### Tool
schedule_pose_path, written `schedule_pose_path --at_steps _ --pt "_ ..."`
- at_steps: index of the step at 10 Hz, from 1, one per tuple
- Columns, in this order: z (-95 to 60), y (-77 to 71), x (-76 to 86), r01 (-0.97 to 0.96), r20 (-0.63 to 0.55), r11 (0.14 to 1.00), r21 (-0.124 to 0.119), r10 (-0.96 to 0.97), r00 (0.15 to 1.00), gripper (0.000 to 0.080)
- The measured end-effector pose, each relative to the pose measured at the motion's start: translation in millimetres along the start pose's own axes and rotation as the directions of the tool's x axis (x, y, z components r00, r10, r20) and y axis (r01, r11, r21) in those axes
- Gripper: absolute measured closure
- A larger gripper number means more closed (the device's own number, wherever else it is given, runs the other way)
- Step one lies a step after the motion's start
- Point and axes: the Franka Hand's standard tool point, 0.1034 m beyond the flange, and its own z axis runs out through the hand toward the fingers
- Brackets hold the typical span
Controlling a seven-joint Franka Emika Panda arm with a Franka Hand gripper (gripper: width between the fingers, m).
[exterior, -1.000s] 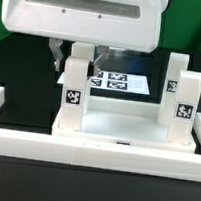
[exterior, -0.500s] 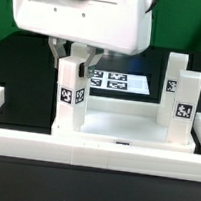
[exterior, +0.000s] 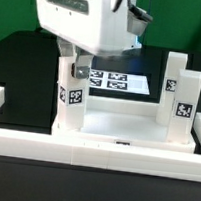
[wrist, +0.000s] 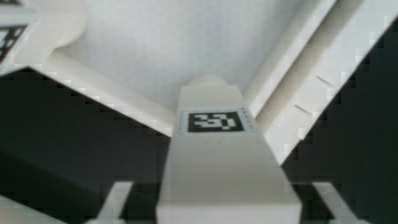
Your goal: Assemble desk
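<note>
Where the arm's bulky white head comes down from the top of the exterior view, its two-finger gripper (exterior: 78,62) is closed around the upper part of a white square-bar leg (exterior: 73,91), one finger on each side. In the wrist view the same leg (wrist: 221,150) runs straight out between the gripper's (wrist: 217,200) pale fingers (wrist: 118,200), with a black-and-white square tag (wrist: 217,122) on its face. This held leg stands upright at a corner of the desk top (exterior: 121,121) on the exterior view's left, and it carries two tags, side by side on adjacent faces. The desk top is a wide, shallow white tray lying flat on the black table (exterior: 21,70). Two more white legs (exterior: 184,107) stand upright at the tray's corners on the exterior view's right, each bearing a tag. A long white border rail (exterior: 93,150) crosses the front of the scene just before the tray, turning up at both ends. Behind the tray, flat on the table, lies the marker board (exterior: 116,81) with several printed tags.
</note>
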Motion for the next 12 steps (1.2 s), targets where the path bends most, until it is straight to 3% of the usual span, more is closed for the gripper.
schedule_pose_path --at_steps 3,6,7,8,9,12 --pt "0.0 -1.4 -0.2 -0.279 0.001 0.960 0.003 0.279 0.960 0.0509" --pt "0.0 -1.3 -0.6 -0.243 0.000 0.970 -0.001 0.243 0.970 0.0485" --pt "-0.1 -1.1 -2.4 -0.216 0.004 0.976 -0.011 0.216 0.976 0.0307" --pt "-0.7 -1.8 -3.8 -0.119 -0.001 0.993 -0.021 0.119 0.993 0.0307" --pt "-0.2 -3.5 -5.1 -0.026 -0.004 1.000 -0.017 0.026 1.000 0.0188" --pt "0.8 -3.7 -4.9 0.187 -0.008 0.982 -0.014 -0.187 0.982 0.0158"
